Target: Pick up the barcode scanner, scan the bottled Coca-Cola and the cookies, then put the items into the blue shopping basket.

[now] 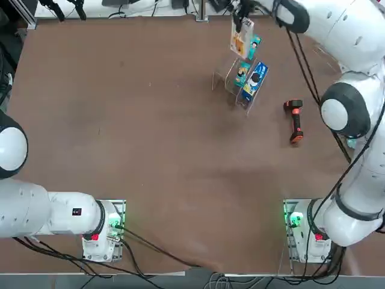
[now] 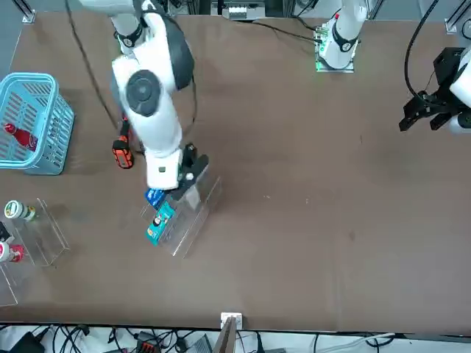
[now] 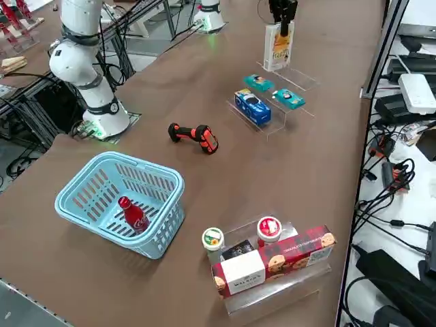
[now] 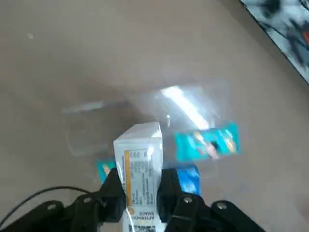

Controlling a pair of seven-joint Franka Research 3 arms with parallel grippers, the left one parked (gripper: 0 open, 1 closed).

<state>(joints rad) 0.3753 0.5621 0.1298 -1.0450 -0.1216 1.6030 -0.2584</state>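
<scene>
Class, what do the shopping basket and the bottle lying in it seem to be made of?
Light blue slotted basket: probably moulded plastic, satin finish; thin, even lattice walls suggest it.

Slim red bottle with red cap: glossy, shown by highlights; perhaps plastic, though glass isn't ruled out.

Top view, clock centred on the white cookie box (image 1: 241,37) clamped in the right gripper (image 4: 141,194): open tabletop (image 1: 132,108) runs 7 to 9 o'clock, clear acrylic rack (image 1: 231,77) with small packets (image 1: 255,81) blocks 6, barcode scanner (image 1: 295,120) sits at 5, and the right arm (image 1: 352,102) with its cables (image 1: 307,69) crosses 3 to 4. Right side view, clock centred on the blue basket (image 3: 167,235): scanner between 1 and 2, loaded rack (image 3: 279,289) at 4; entry from above passes the raised rim, red bottle (image 3: 134,214) takes up mid-floor, with room toward 10.
</scene>
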